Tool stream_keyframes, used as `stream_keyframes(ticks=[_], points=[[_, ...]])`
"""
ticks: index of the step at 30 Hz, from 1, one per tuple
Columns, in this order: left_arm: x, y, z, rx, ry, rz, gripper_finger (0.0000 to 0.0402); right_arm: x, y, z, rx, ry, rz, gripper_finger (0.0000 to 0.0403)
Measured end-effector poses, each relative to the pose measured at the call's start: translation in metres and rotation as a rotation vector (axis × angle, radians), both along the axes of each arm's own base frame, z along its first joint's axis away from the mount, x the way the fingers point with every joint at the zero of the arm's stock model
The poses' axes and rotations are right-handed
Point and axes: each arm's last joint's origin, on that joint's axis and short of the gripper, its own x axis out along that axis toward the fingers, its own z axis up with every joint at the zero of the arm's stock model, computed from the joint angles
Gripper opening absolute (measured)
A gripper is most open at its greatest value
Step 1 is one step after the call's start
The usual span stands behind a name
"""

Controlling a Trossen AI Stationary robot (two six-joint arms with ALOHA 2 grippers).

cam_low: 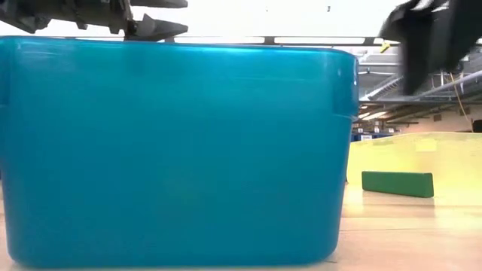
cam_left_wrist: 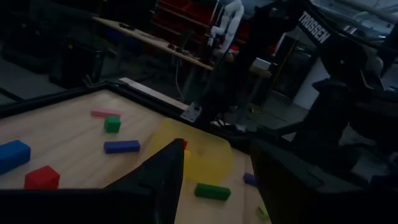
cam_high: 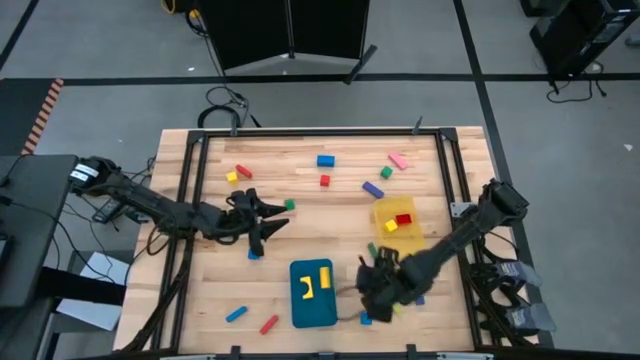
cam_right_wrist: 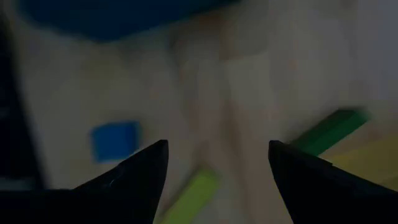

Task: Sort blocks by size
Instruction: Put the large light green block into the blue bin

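small solid-coloured blocks (cam_high: pixel 326 160), scattered

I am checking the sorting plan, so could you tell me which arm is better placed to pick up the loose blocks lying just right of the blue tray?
Right. The right gripper, open, hangs over a blue cube and a lime bar beside the blue tray. The left gripper sits mid-table, farther off.

A blue tray (cam_low: pixel 173 150) fills the view; a green block (cam_low: pixel 397 183) lies right.
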Motion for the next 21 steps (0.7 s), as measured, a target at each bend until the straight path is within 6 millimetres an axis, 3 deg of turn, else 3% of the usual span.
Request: stream_keyframes(ticks=[5, 12, 16, 21], points=[[-0.001, -0.003, 0.0, 0.001, 0.0, -0.012, 0.0193, -0.019, 0.029, -0.009, 0.027, 0.028, -0.09, 0.0291], [-0.001, -0.003, 0.0, 0.02, 0.003, -0.012, 0.0193, -0.033, 0.06, -0.046, -0.035, 0.053, -0.198, 0.0291], [-0.001, -0.003, 0.0, 0.019, 0.001, -0.013, 0.0193, -0.04, 0.068, -0.065, -0.097, 0.086, -0.264, 0.0293], [-0.001, -0.005, 0.0, 0.018, -0.001, -0.025, 0.0193, -0.048, 0.068, -0.074, -0.144, 0.067, -0.347, 0.0295]])
